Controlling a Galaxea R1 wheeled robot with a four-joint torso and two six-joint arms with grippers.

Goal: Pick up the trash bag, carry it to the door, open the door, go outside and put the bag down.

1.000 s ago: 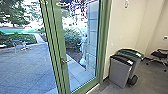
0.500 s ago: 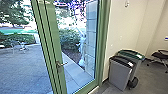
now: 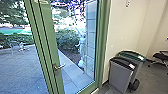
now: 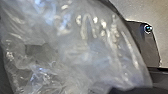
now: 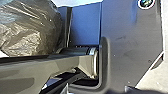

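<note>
**Trash Bag Nearing Exit, Yard Awaiting**

A trash bag (image 4: 82, 57), apparently lifted, is bulging beside the robot indoors; a green-framed door (image 3: 47, 32) is standing ahead, leaving the exit and set-down pending. Neither end effector's grip is proving possible to tell.

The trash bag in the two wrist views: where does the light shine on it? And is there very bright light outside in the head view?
Left wrist view: white and bluish glints across the trash bag; right wrist view: pale highlights on its folds; head view: yes, washed-out white around the trees, violet-blue patches near the picture's top.
</note>
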